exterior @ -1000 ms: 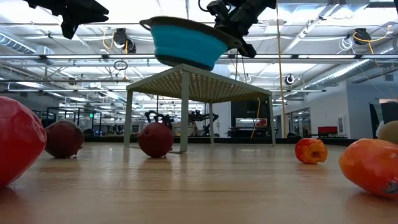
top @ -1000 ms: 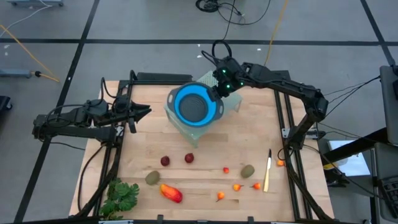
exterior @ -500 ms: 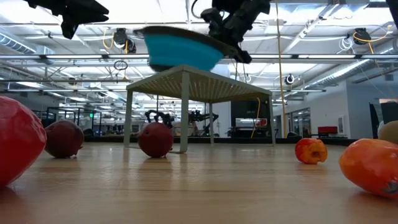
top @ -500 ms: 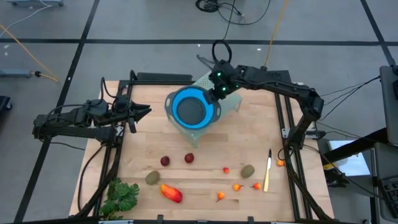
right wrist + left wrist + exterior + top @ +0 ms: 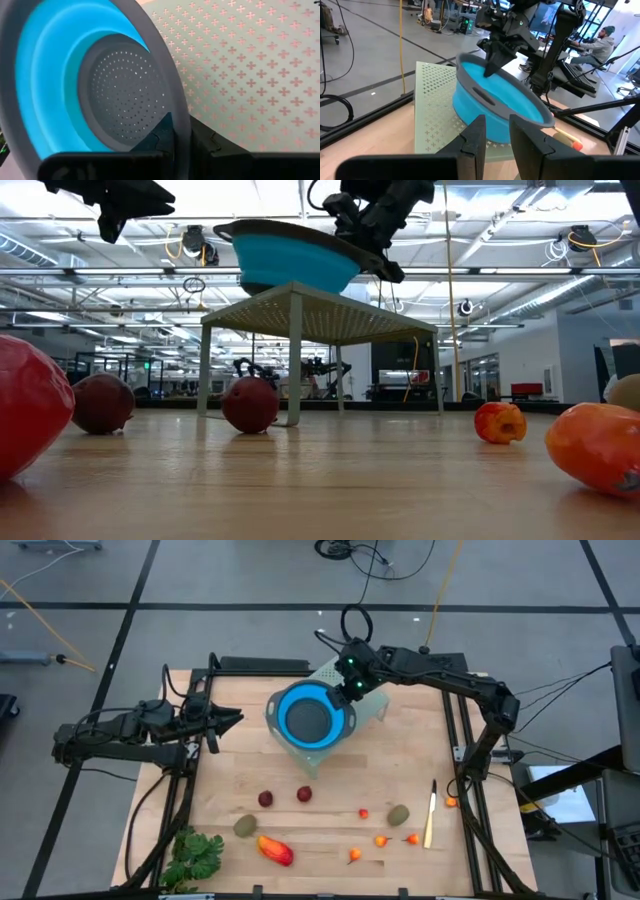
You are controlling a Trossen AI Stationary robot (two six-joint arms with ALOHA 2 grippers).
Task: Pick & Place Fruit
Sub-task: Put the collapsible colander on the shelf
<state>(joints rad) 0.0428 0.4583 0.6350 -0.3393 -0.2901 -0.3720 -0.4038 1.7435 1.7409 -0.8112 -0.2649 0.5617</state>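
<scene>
A blue colander bowl with a grey rim [image 5: 312,718] [image 5: 295,258] is over a pale green perforated stand [image 5: 372,705] [image 5: 330,315] at the table's far middle. My right gripper [image 5: 349,690] [image 5: 181,135] is shut on its rim. My left gripper [image 5: 230,720] [image 5: 496,140] waits at the table's left, its fingers a little apart with nothing between them. The fruit lies near the front: dark-red balls [image 5: 265,799] [image 5: 304,794], olive ovals [image 5: 245,826] [image 5: 398,814], a red-orange piece [image 5: 275,850] and tiny orange ones [image 5: 381,840]. My right gripper pinches the bowl's grey rim [image 5: 179,107] on its far right side, one finger inside the bowl [image 5: 162,134] and one outside [image 5: 202,140]. The fingers slant down from the far right. The bowl sits slightly tilted at the stand's top; whether its base touches the stand I cannot tell.
A leafy green bunch [image 5: 195,855] lies at the near left corner and a thin yellow stick [image 5: 430,815] at the near right. Bare wood lies between the stand and the fruit. Dark frame rails [image 5: 465,755] run along the table's sides.
My right gripper has carried the bowl a little toward the table's left and down onto or just over the stand's top, still shut on the rim. The bowl keeps its slight tilt.
</scene>
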